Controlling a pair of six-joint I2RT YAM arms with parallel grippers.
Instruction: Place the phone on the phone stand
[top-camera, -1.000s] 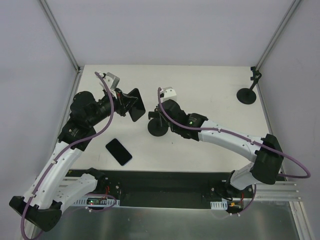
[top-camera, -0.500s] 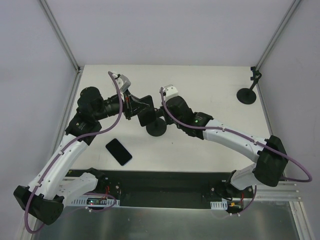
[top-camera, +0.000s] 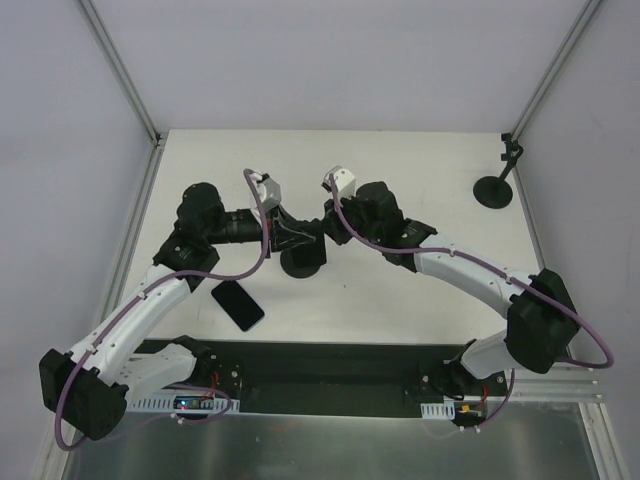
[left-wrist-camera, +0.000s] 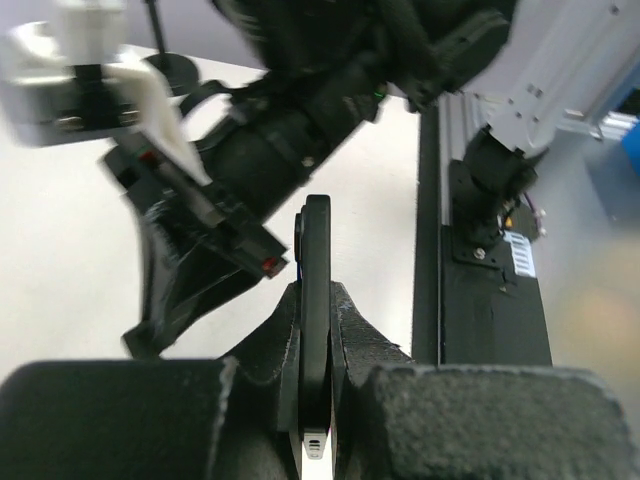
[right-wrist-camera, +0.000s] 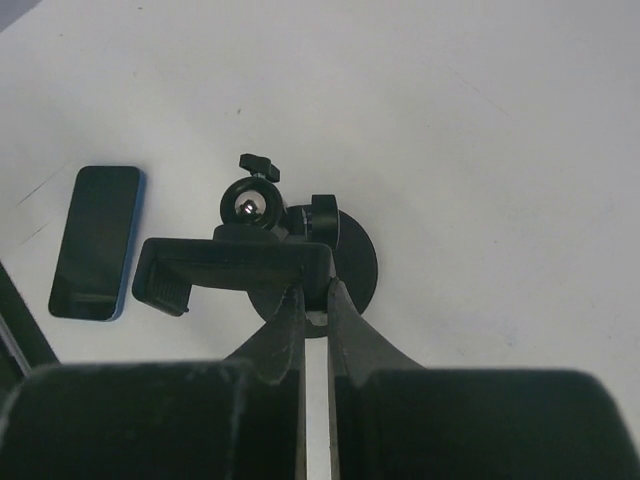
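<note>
My left gripper (top-camera: 293, 237) is shut on a black phone (left-wrist-camera: 316, 245), held edge-on between the fingers (left-wrist-camera: 345, 320) in the left wrist view. It hovers over the black phone stand (top-camera: 303, 262), which has a round base (right-wrist-camera: 357, 262) and a wide clamp (right-wrist-camera: 235, 266). My right gripper (top-camera: 325, 232) is shut on the right end of that clamp, and in the right wrist view my right gripper (right-wrist-camera: 314, 295) pinches it from above. A second phone (top-camera: 238, 304) with a blue edge lies flat on the table, also in the right wrist view (right-wrist-camera: 96, 243).
A second black stand (top-camera: 495, 186) with a round base stands at the back right corner. The black rail (top-camera: 330, 375) with the arm bases runs along the near edge. Metal frame posts (top-camera: 125, 85) rise at the back corners.
My left arm has swung right with the phone, from the back left to above the stand. My right gripper has stayed on the stand, which shifted slightly left.
</note>
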